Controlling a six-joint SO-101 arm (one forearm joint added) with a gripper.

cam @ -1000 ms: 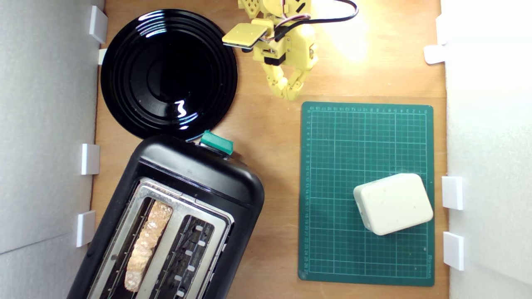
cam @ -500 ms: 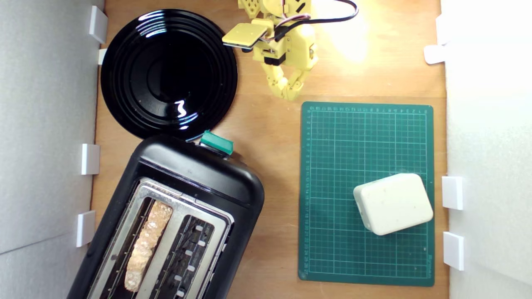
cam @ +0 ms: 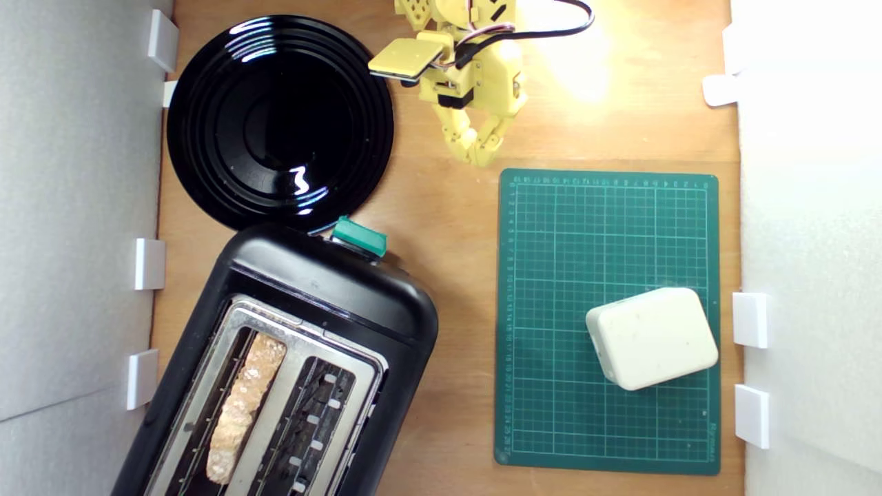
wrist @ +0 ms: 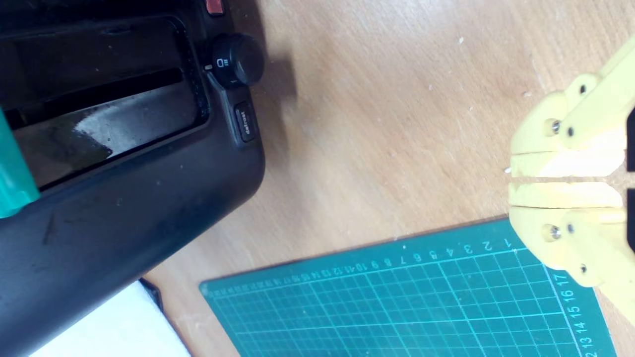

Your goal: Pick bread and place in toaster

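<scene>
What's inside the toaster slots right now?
In the exterior view, the toaster holds the bread upright in the slot nearer that view's left; only its top edge shows, the rest is hidden. The other slot shows only wire guides.

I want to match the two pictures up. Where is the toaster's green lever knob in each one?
Exterior view: the green lever knob sits on the toaster end nearest the black plate.
Wrist view: only a sliver of the knob shows at the picture's edge, against the toaster's black side.
Shared landmark: the green cutting mat, beside the shut gripper.
</scene>
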